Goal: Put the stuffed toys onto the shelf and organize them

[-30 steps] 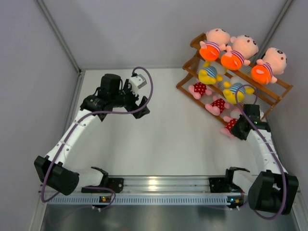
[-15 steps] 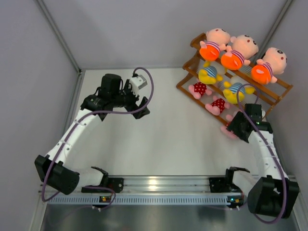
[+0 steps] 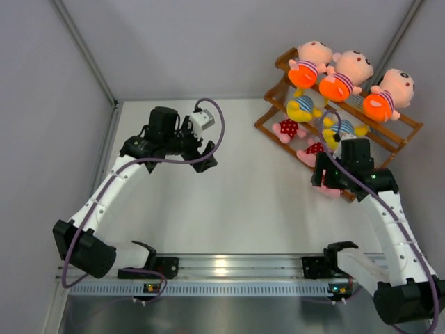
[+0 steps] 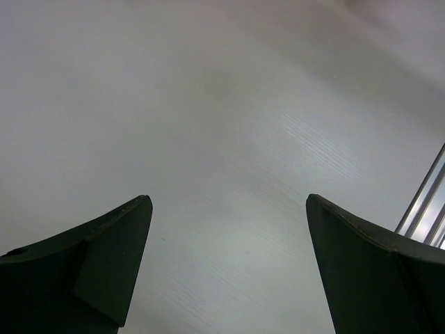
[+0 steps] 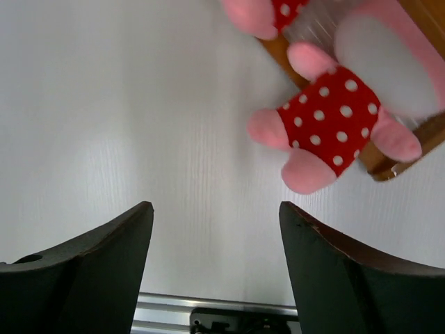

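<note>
"Can you make out the last pink doll (image 3: 331,190) from up above?"
"Barely. The right arm (image 3: 356,167) covers it; only a pink scrap shows."
"And in the right wrist view?"
"Its head is a pale blur, its neighbour (image 5: 259,14) is cut off at the top edge, and the shelf (image 5: 381,165) shows only a corner."

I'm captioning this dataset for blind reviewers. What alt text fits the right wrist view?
A pink plush doll in red polka-dot clothes lies on the brown wooden shelf, its legs past the edge over the white table. Below it the right gripper is open and empty. Part of a second polka-dot doll shows at the top edge.
</note>
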Controlling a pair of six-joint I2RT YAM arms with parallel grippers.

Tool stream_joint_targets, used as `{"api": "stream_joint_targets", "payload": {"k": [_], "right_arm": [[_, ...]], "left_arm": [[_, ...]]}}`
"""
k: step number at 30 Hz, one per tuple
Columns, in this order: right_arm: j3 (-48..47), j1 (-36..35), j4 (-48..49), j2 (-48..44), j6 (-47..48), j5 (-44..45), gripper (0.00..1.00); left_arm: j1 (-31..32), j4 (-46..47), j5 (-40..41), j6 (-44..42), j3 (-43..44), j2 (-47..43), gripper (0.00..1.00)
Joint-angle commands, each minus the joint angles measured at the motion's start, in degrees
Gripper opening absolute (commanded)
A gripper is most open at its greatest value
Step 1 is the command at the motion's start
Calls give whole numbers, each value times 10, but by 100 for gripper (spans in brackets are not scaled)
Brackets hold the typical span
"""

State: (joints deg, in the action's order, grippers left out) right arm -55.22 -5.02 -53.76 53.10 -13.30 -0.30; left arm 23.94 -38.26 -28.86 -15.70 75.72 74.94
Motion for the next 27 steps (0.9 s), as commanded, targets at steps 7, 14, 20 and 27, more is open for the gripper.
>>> {"api": "stream_joint_targets", "payload": {"k": [7, 14, 20, 27], "right_arm": [[-3, -231, 1, 65, 299, 281, 70], [50, -270, 70, 129, 376, 378, 76], [107, -270, 142, 206, 421, 397, 78], [100, -261, 198, 307, 428, 457, 63]], "left_arm": [[0, -1, 32, -37, -29, -10, 98], [0, -2, 17, -44, -26, 12, 98], [0, -1, 10, -49, -21, 23, 98], [0, -1, 8, -56, -8, 40, 98]]}}
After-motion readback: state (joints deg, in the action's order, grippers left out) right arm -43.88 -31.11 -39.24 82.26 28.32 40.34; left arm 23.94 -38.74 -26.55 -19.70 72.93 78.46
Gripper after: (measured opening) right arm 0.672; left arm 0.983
